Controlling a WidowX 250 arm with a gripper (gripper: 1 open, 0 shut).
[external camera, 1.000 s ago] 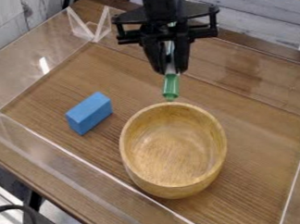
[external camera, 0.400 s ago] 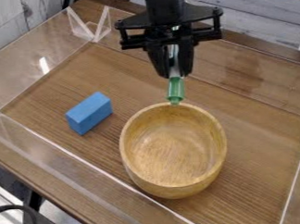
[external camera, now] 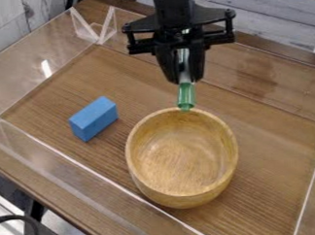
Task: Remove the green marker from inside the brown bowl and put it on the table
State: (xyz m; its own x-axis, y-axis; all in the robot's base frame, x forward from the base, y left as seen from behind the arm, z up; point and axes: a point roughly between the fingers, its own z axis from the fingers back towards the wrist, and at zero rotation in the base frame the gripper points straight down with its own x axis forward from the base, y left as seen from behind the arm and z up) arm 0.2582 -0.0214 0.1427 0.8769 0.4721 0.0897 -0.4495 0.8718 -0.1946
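Blue block [external camera: 92,117] left (table [external camera: 256,82] right free).

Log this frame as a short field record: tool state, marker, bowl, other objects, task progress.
tool: shut on the green marker, pointing steeply down
green marker: held near upright, green cap lowest, above the bowl's far rim
brown bowl: empty
blue block: on the table, left of the bowl, apart from it
progress: marker out of bowl, not yet set down

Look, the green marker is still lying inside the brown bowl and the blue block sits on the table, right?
Not quite. In the camera view the brown bowl is empty; the gripper holds the green marker above the table, behind the bowl. The blue block does sit there.
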